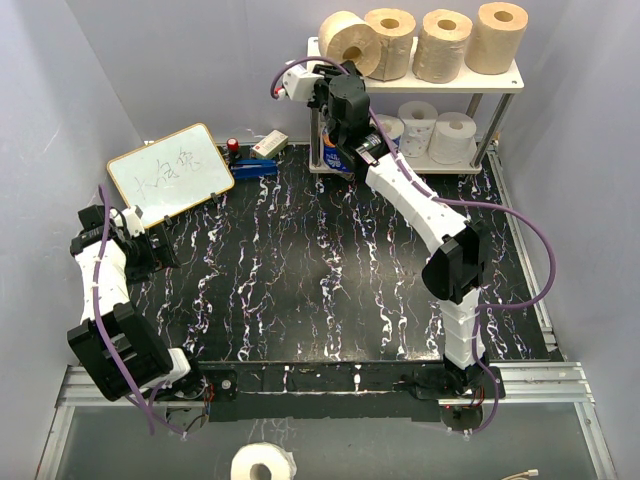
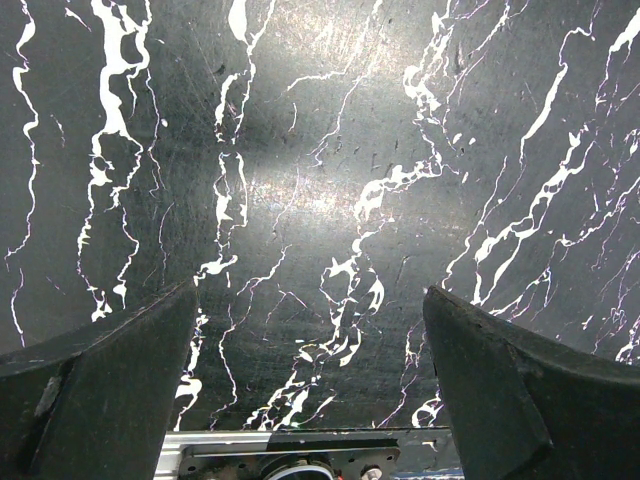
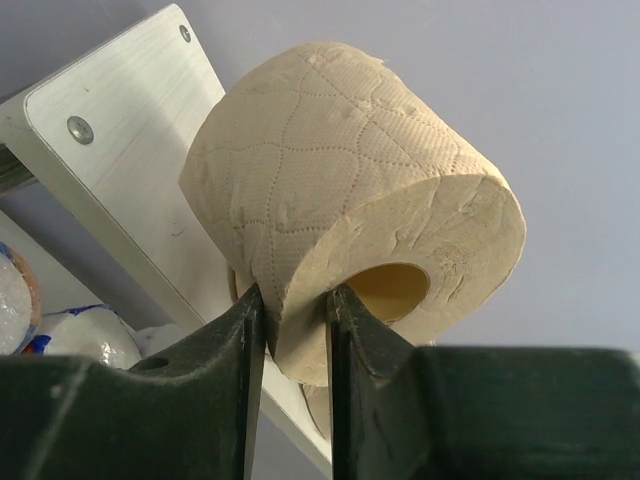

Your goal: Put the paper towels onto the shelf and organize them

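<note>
My right gripper [image 1: 340, 82] is shut on a tan paper towel roll [image 1: 348, 42], pinching its wall with one finger in the core and one outside [image 3: 295, 300]. The roll [image 3: 350, 190] is tilted at the left end of the shelf's cream top board [image 1: 500, 82]. Three more tan rolls [image 1: 443, 45] stand upright on that board. Two white rolls [image 1: 453, 136] sit on the lower tier. A blue-and-white wrapped roll [image 1: 338, 157] shows there, partly hidden by my arm, and in the right wrist view [image 3: 85, 335]. My left gripper [image 1: 160, 250] is open and empty over the table [image 2: 310, 300].
A white writing board [image 1: 170, 168] with a wooden frame lies at the back left. A red object [image 1: 232, 146], a blue object [image 1: 258, 168] and a white box [image 1: 268, 143] lie beside it. Another white roll [image 1: 262, 463] lies below the table's near edge.
</note>
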{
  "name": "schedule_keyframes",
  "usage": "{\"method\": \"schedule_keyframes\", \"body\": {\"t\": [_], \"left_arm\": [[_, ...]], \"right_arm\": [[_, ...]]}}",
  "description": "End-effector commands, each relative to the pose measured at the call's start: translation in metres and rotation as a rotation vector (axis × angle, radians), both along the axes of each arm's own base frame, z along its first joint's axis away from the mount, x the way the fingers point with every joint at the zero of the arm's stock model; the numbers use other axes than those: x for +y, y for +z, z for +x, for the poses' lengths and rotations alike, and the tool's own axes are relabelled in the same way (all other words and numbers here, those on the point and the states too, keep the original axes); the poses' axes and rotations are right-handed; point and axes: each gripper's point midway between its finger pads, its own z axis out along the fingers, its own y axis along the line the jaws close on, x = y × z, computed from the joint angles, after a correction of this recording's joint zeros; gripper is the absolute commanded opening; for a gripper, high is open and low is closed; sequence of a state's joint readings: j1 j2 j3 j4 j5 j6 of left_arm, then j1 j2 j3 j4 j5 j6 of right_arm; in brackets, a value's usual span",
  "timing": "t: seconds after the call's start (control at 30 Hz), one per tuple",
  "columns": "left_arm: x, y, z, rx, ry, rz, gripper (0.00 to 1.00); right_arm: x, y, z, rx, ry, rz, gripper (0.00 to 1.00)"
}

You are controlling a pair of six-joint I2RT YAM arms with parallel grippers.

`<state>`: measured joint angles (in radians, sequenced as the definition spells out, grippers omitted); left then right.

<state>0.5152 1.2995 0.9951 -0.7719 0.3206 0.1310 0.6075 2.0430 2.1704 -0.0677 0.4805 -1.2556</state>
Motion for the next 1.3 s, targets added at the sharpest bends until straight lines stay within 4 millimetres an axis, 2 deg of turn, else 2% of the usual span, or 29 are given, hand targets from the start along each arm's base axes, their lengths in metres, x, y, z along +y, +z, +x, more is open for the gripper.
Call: {"method": "schedule_keyframes", "body": {"t": [0.0, 0.27, 0.5, 0.8, 0.9, 0.93, 0.97, 1.0, 1.07, 1.1, 1.13, 1.17, 1.2, 1.23, 1.27], "left_arm": [[-0.001, 0.012, 0.001, -0.030, -0.011, 0.000, 0.93], [0.000, 0.012, 0.001, -0.030, -0.007, 0.000, 0.93], [0.001, 0.011, 0.001, -0.027, -0.006, -0.001, 0.93], [0.001, 0.011, 0.001, -0.026, -0.005, 0.000, 0.93], [0.001, 0.011, 0.001, -0.025, -0.004, 0.000, 0.93], [0.002, 0.011, 0.001, -0.024, -0.002, 0.001, 0.93], [0.002, 0.011, 0.000, -0.023, 0.000, 0.002, 0.93], [0.003, 0.010, 0.000, -0.020, 0.002, 0.002, 0.93], [0.005, 0.010, -0.001, -0.018, 0.013, 0.003, 0.93], [0.007, 0.009, -0.001, -0.015, 0.019, 0.003, 0.93], [0.008, 0.009, -0.001, -0.016, 0.024, 0.004, 0.93], [0.009, 0.009, -0.002, -0.016, 0.029, 0.005, 0.93], [0.009, 0.009, -0.002, -0.017, 0.030, 0.005, 0.93], [0.010, 0.009, -0.002, -0.020, 0.032, 0.007, 0.93], [0.010, 0.010, -0.002, -0.021, 0.034, 0.009, 0.93]], "right_arm": [[-0.023, 0.063, -0.020, -0.161, -0.027, 0.092, 0.26], [-0.023, 0.060, -0.017, -0.157, -0.024, 0.092, 0.33], [-0.024, 0.057, -0.015, -0.152, -0.026, 0.082, 0.34], [-0.028, 0.062, -0.017, -0.165, -0.039, 0.092, 0.34], [-0.035, 0.069, -0.024, -0.181, -0.082, 0.131, 0.37], [-0.038, 0.073, -0.031, -0.189, -0.106, 0.166, 0.46], [-0.039, 0.077, -0.042, -0.203, -0.131, 0.216, 0.77], [-0.036, 0.080, -0.056, -0.214, -0.139, 0.259, 0.96], [-0.019, 0.081, -0.099, -0.257, -0.093, 0.341, 0.98], [-0.014, 0.088, -0.128, -0.293, -0.037, 0.457, 0.98], [-0.012, 0.087, -0.149, -0.324, 0.019, 0.611, 0.98], [-0.020, 0.087, -0.172, -0.354, 0.050, 0.843, 0.98], [-0.026, 0.082, -0.188, -0.333, 0.056, 1.067, 0.98], [-0.018, 0.067, -0.191, -0.195, 0.052, 1.134, 0.98], [-0.011, 0.071, -0.196, -0.052, 0.099, 1.247, 0.98]]}}
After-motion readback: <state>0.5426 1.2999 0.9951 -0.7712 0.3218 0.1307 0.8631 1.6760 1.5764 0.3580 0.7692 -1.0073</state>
